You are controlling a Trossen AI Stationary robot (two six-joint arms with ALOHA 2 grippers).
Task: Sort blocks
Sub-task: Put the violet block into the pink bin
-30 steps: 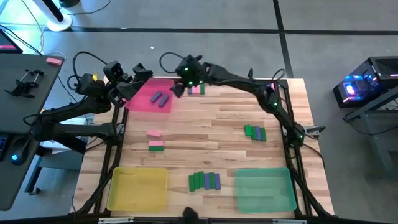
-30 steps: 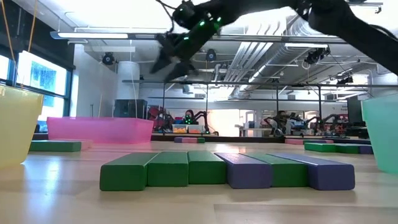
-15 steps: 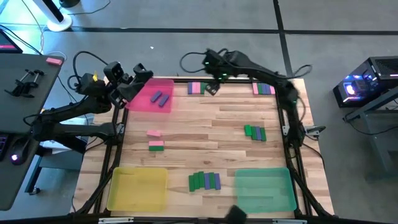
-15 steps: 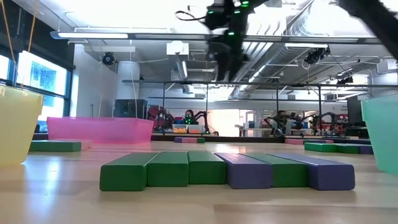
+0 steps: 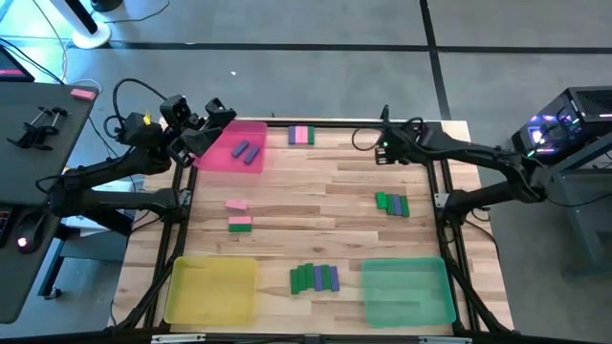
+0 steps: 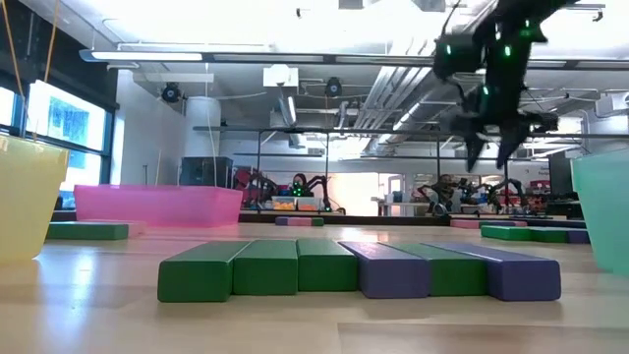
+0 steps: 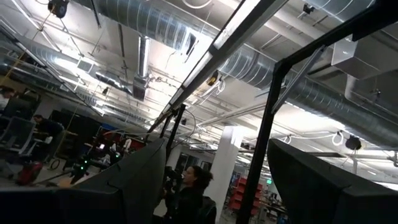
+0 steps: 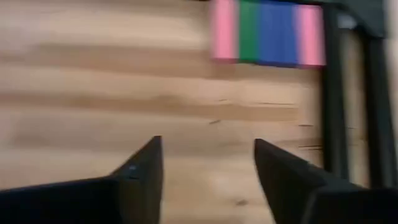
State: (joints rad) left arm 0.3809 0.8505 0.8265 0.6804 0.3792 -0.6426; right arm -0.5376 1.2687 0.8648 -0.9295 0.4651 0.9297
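Observation:
Small pink, green and purple-blue blocks lie flat in groups on the wooden table: a row (image 5: pixel 301 135) at the far edge, a green-purple group (image 5: pixel 392 203) on the right, a pink block (image 5: pixel 237 204) and a green-pink pair (image 5: pixel 240 224) on the left, and a green-purple row (image 5: pixel 315 278) (image 6: pixel 359 267) near the front. Two purple blocks (image 5: pixel 247 151) lie in the pink tray (image 5: pixel 225 158). My right gripper (image 5: pixel 383 148) (image 6: pixel 489 147) (image 8: pixel 208 162) hangs open above the far right of the table, holding nothing. Its wrist view shows a pink-green-blue-pink row (image 8: pixel 267 32). My left gripper (image 5: pixel 211 113) (image 7: pixel 211 180) waits open at the pink tray's far left corner, pointing upward.
A yellow tray (image 5: pixel 212 290) sits at the near left and a green tray (image 5: pixel 408 291) at the near right. A black frame (image 5: pixel 443 182) runs around the table's edges. Bare wood (image 5: pixel 316 210) lies in the middle.
My right gripper has swung along the far edge from beside the pink tray toward the table's right, and now hangs over the far right part. The blocks and trays have stayed where they were.

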